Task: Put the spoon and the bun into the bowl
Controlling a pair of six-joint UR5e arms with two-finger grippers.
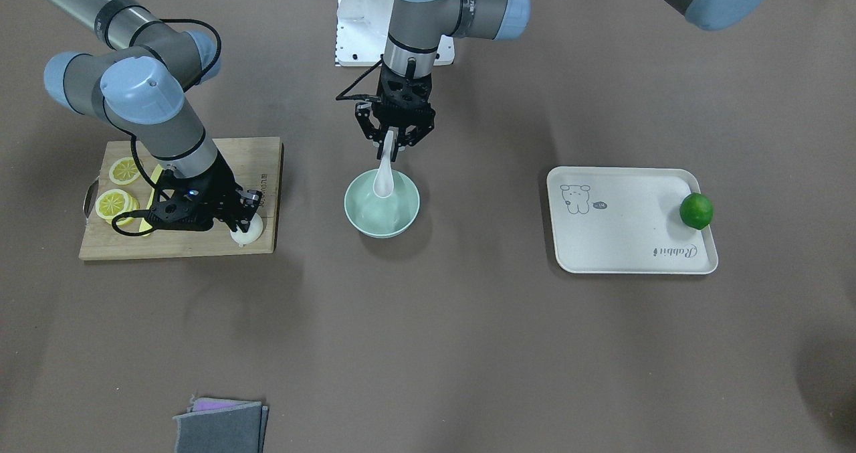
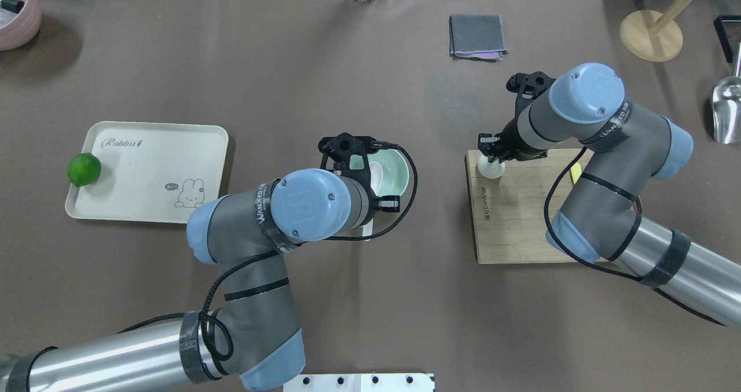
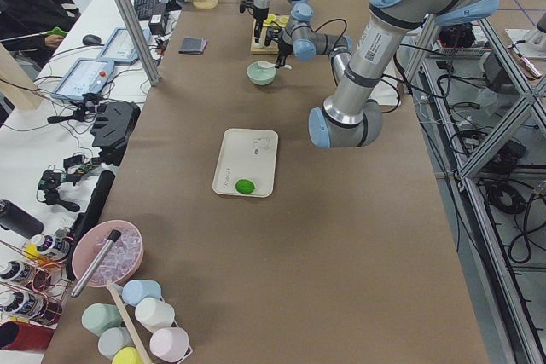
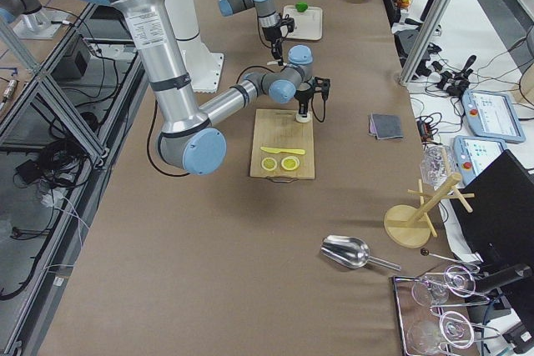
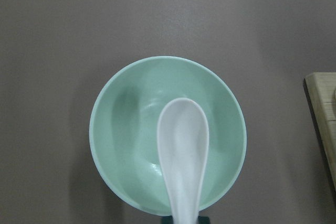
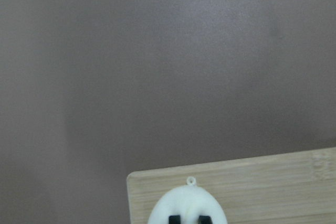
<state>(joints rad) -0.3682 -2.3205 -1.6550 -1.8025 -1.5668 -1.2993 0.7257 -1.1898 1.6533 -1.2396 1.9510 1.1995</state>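
My left gripper [image 1: 390, 146] is shut on the handle of the white spoon [image 1: 384, 177] and holds it upright, scoop down, over the pale mint-green bowl [image 1: 361, 219]. In the left wrist view the spoon [image 5: 182, 150] hangs over the near half of the bowl [image 5: 118, 129]; I cannot tell whether it touches. My right gripper [image 1: 246, 219] is down on the white bun [image 1: 245, 234] at the corner of the wooden cutting board [image 1: 261, 165], fingers closing on it. The bun [image 6: 186, 203] still rests on the board. In the overhead view the bun [image 2: 491, 169] sits under the gripper.
Lemon slices [image 1: 125, 170] and a yellow knife [image 1: 154, 180] lie on the board behind the right arm. A cream tray [image 1: 622, 239] with a green lime [image 1: 696, 211] is on the other side of the bowl. A folded grey cloth [image 1: 221, 426] lies at the table's far edge.
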